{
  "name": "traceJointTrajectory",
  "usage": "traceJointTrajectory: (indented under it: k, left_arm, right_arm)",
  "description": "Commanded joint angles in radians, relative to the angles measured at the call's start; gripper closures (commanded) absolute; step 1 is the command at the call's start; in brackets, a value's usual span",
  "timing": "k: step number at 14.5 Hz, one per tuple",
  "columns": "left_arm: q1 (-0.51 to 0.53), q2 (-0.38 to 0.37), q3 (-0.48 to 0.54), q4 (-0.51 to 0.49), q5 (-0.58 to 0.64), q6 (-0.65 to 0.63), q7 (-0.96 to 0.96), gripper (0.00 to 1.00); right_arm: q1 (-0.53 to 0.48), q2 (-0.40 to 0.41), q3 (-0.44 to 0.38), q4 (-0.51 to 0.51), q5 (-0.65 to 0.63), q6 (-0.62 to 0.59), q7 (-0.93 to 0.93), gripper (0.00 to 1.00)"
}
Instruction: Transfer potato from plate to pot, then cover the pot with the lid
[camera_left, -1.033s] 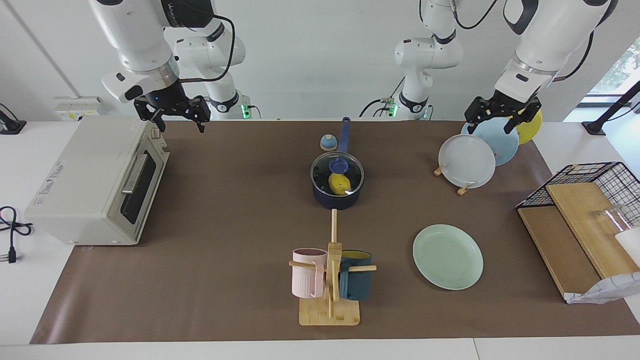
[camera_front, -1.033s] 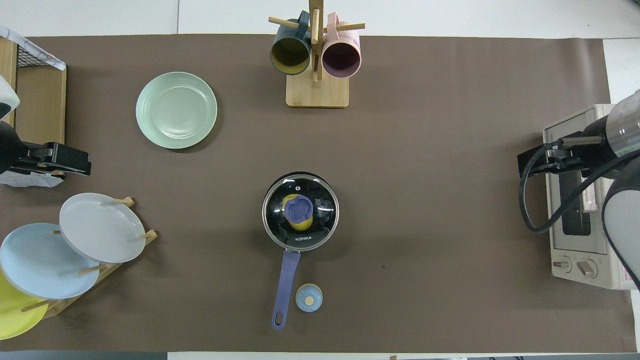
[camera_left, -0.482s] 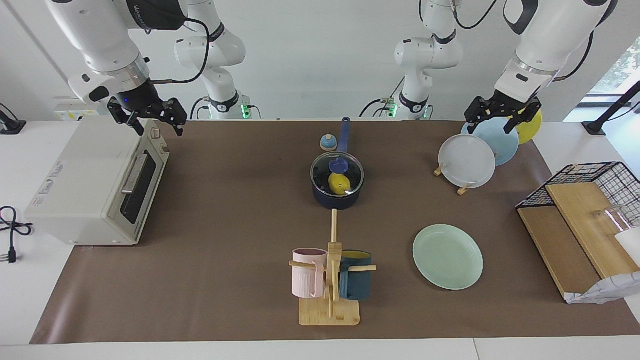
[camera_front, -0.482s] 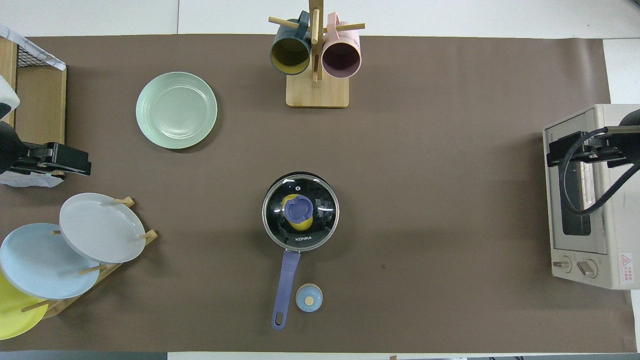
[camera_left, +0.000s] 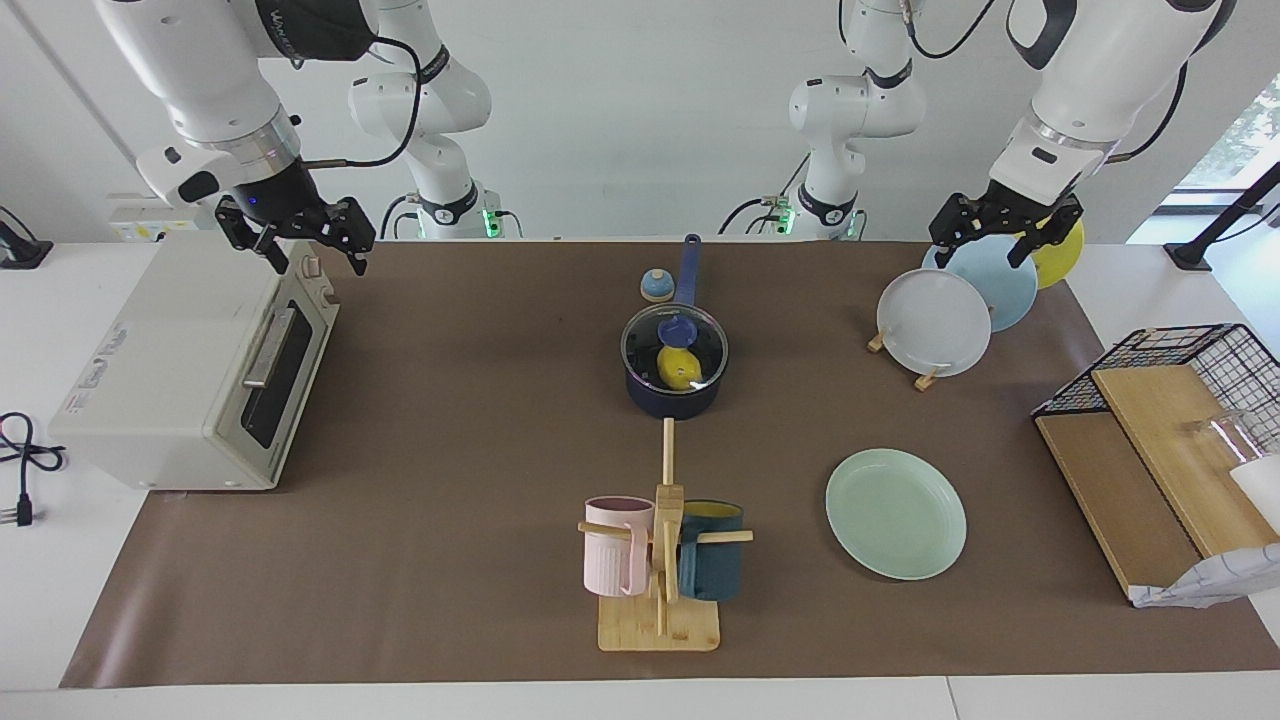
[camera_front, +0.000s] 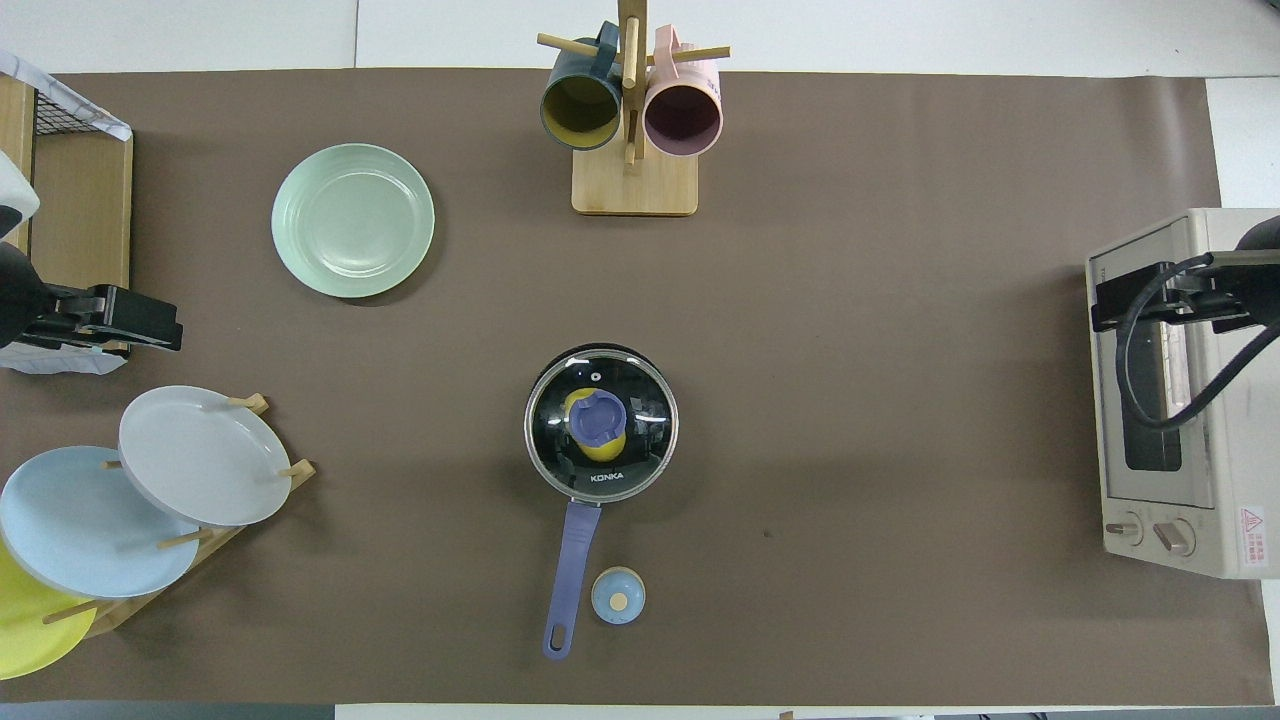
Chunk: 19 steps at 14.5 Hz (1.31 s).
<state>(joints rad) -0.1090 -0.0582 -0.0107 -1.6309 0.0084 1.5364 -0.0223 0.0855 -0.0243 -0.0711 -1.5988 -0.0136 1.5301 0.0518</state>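
With the potato (camera_left: 678, 367) already inside the pot (camera_left: 672, 397) under the lid (camera_left: 674, 347) and the plate (camera_left: 895, 513) bare, both arms do best to wait clear: left gripper (camera_left: 1005, 233) over the plate rack (camera_left: 925, 378), right gripper (camera_left: 294, 233) over the toaster oven (camera_left: 150, 370), jaws open and empty.

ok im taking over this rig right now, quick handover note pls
Left gripper: jaws open, holding nothing, up over the plate rack.
Right gripper: jaws open, holding nothing, up over the toaster oven.
Potato is in the pot, and the lid sits on the pot. The plate is bare.
Done: transfer and covering. Nothing looks left to do.
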Motion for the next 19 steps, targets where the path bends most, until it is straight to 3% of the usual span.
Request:
traceJointTrajectory:
  k: [1,19]
  left_arm:
    - [0.015,-0.028,-0.006,-0.027,-0.010,-0.006,0.002,0.00]
    - [0.015,-0.028,-0.006,-0.027,-0.010,-0.006,0.002,0.00]
  right_arm:
    - [-0.021,-0.011,0.007,-0.010,0.004,-0.011,-0.053,0.00]
    - [-0.039,-0.009,0.005,-0.009,0.007,-0.016,-0.053,0.00]
